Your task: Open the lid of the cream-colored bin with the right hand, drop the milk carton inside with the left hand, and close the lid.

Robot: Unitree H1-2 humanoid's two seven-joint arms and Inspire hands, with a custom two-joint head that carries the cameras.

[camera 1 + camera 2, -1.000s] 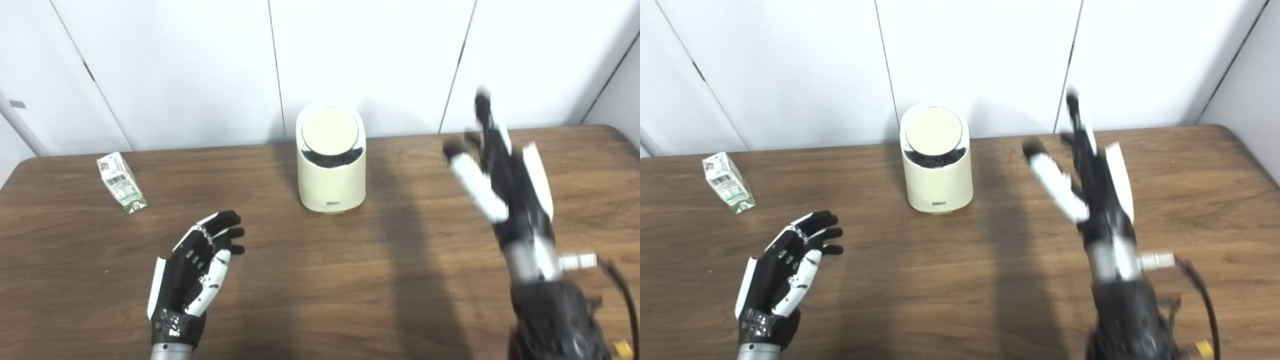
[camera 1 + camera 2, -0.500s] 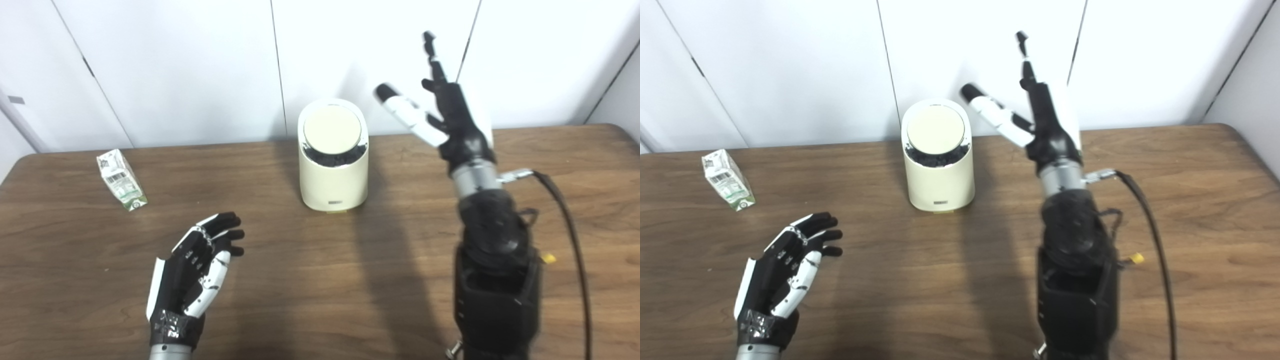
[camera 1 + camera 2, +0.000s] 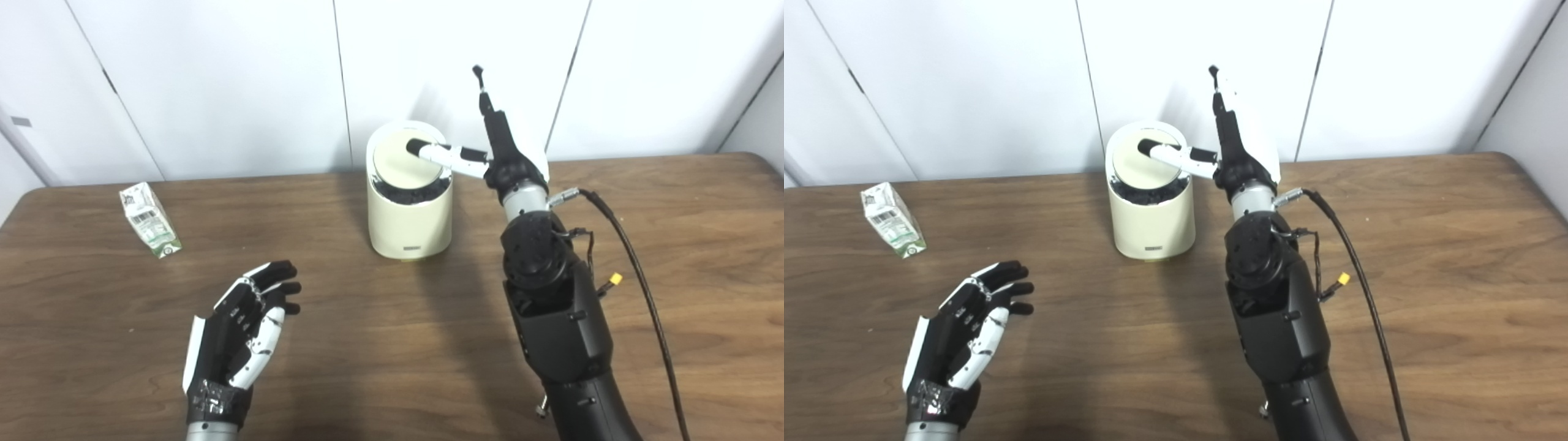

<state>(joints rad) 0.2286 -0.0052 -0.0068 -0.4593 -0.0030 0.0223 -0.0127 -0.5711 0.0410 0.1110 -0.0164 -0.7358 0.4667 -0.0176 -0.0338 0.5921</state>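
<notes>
Bin (image 3: pixel 409 214): upright, tabletop (image 3: pixel 392 343) rear centre; lid (image 3: pixel 398 164) closed. Right robot hand (image 3: pixel 499 153): open, thumb over lid. Carton (image 3: pixel 149 219): far left, tilted. Left robot hand (image 3: pixel 242 331): open, empty, near front.

My left hand (image 3: pixel 236 334) is black with white plates along its outer edge and on the thumb, ending in a silver wrist ring. My right hand (image 3: pixel 505 156) is black too, with a white back and a white, black-tipped thumb. Behind its silver wrist sit a round black joint and a boxy black forearm, with a black cable (image 3: pixel 643 288) and a small yellow plug (image 3: pixel 615 278) alongside.
</notes>
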